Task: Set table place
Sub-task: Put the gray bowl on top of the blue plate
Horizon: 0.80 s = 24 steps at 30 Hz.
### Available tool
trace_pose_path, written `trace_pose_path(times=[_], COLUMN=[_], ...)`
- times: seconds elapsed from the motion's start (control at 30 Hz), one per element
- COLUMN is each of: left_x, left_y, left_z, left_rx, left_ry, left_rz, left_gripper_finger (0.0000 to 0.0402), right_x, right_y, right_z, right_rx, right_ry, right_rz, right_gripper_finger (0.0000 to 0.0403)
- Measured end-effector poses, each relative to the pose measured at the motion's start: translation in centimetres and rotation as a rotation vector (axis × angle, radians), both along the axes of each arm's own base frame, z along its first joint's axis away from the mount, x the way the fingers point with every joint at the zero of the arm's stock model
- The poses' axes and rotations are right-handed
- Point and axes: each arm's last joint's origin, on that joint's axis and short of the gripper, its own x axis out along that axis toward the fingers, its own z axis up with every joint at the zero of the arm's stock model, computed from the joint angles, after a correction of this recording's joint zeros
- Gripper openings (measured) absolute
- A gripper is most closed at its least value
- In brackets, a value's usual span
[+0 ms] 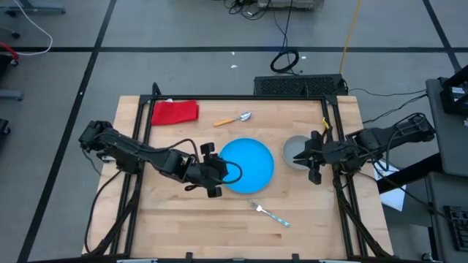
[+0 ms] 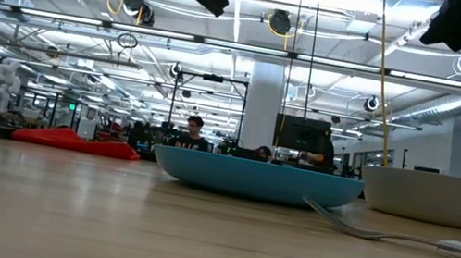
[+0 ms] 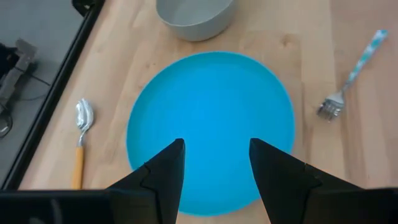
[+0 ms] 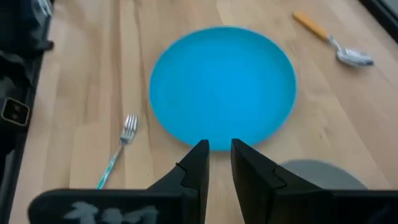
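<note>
High view: place setting spread across the table

Seen from above, blue plate lay near the middle of the table, with grey bowl just beside its right rim. Spoon lay behind the plate, long axis slanted, bowl end toward the far right, orange handle toward the left. Fork lay in front, diagonal, tines toward the plate, patterned handle toward the near right. Left gripper hovered over the plate's left rim, fingers about half open, holding nothing. Right gripper hung over the bowl's right side, fingers parted only narrowly, empty. Red cloth sat at the far left corner.
</note>
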Motion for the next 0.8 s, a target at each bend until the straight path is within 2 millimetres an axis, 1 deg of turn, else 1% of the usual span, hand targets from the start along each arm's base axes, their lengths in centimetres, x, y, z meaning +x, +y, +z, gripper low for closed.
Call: trace_pose_path(times=[0.43, 0.57, 0.67, 0.8], left_x=[0.0, -0.2, -0.3, -0.5], left_y=[-0.1, -0.2, -0.1, 0.0], left_z=[0.0, -0.2, -0.9, -2.1], left_rx=[-0.004, -0.006, -0.007, -0.009], left_ry=[0.002, 0.015, 0.026, 0.044], left_rz=[0.001, -0.003, 0.006, 0.017], left_gripper_finger=[0.0186, 0.0186, 0.0186, 0.0186], right_x=[0.7, 1.1, 1.5, 2.1], right_y=[1.7, 2.2, 2.6, 2.9], right_z=[2.8, 3.5, 3.9, 4.1], right_rx=[-0.021, 0.0, 0.021, 0.014], right_ry=[0.317, 0.409, 0.478, 0.572], right_rz=[-0.037, -0.028, -0.03, -0.039], right_gripper_finger=[0.006, 0.0063, 0.0079, 0.0115])
